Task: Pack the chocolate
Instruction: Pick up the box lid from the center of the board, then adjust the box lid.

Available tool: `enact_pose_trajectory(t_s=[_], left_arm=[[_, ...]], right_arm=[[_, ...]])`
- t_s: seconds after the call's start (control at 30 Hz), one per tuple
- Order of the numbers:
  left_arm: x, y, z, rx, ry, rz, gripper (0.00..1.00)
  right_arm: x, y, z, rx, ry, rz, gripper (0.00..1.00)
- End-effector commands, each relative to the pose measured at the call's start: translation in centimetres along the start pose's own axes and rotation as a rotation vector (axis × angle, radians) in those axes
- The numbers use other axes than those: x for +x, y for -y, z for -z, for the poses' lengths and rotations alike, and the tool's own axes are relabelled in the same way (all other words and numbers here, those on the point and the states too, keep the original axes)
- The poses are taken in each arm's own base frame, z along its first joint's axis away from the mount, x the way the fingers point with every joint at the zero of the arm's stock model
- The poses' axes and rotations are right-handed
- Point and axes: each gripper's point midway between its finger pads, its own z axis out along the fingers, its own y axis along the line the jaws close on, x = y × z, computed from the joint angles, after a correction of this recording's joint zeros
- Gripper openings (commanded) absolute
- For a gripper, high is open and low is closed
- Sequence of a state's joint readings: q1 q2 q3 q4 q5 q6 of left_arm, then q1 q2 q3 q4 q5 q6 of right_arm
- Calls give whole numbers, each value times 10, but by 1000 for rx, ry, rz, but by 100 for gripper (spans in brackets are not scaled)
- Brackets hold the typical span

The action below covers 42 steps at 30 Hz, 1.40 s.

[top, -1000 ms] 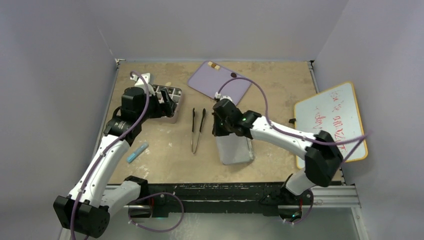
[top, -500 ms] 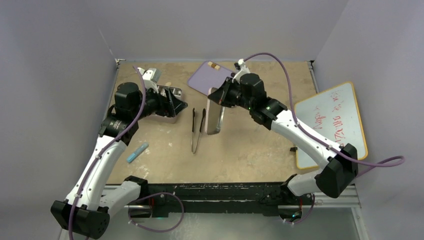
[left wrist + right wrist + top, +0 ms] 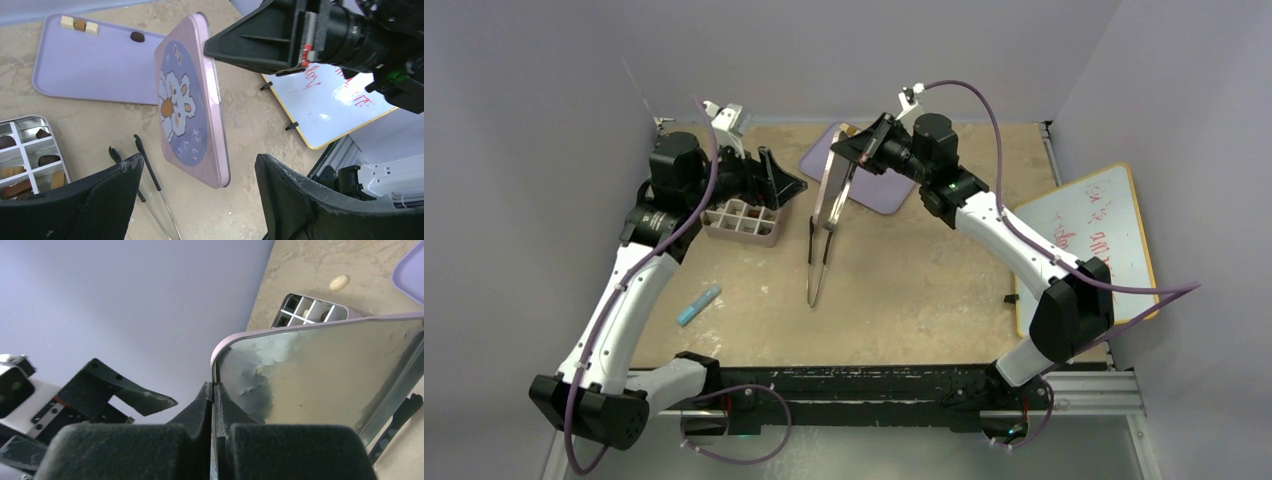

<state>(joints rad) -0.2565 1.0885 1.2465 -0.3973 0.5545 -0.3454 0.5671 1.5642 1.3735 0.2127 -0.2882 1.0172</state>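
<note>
The chocolate lies in three places. Several brown pieces [image 3: 47, 160] fill the compartments of the open tin box [image 3: 742, 220]. A few cream, brown and dark pieces [image 3: 79, 24] sit on the purple tray [image 3: 90, 65]. One cream round piece [image 3: 340, 282] lies on the table by the box [image 3: 310, 310]. My right gripper [image 3: 214, 385] is shut on the edge of the pink flower-printed lid [image 3: 190, 110] and holds it on edge in the air [image 3: 832, 190]. My left gripper [image 3: 199, 162] is open and empty, raised just right of the box [image 3: 779, 180].
Black tweezers [image 3: 817, 260] lie on the table under the lid. A small blue object [image 3: 698, 304] lies at the front left. A whiteboard [image 3: 1089, 240] hangs over the table's right edge. The purple tray [image 3: 889, 185] is at the back, partly behind the lid.
My right gripper has lifted the lid off the table and carried it up and back towards the left. My left gripper has risen off the tin box, which now shows.
</note>
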Motion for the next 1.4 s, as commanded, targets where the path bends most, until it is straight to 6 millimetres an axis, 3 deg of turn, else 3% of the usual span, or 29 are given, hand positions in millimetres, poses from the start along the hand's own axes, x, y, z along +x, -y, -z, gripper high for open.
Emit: enact_pose_trajectory(t_s=[0.0, 0.17, 0.37, 0.5, 0.73, 0.93, 1.03, 1.13, 1.27, 1.37], left_arm=[[-16, -6, -18, 15, 13, -40, 80], [-11, -8, -42, 91, -15, -2, 74], [-11, -8, -58, 143, -18, 62, 65], [-4, -18, -68, 113, -40, 115, 61], [5, -15, -66, 130, -60, 138, 67], [18, -37, -68, 27, -73, 132, 68], [36, -53, -71, -27, -140, 121, 61], [44, -53, -69, -22, -163, 114, 53], [45, -47, -65, 5, -153, 94, 53], [41, -44, -62, 18, -120, 70, 45]], right_arm=[[-29, -56, 9, -168, 56, -3, 0], [-28, -54, 1, -184, 42, -19, 0], [-24, -50, -6, -203, 19, -36, 0], [-19, -43, -14, -192, -4, -63, 0], [-21, -36, -22, -176, 1, -56, 0], [-22, -33, -28, -173, 3, -71, 0], [-20, -26, -33, -150, -6, -101, 0], [-21, -17, -37, -104, 7, -118, 0], [-22, -11, -43, -97, 7, -139, 0], [-22, -11, -45, -97, 5, -139, 0]])
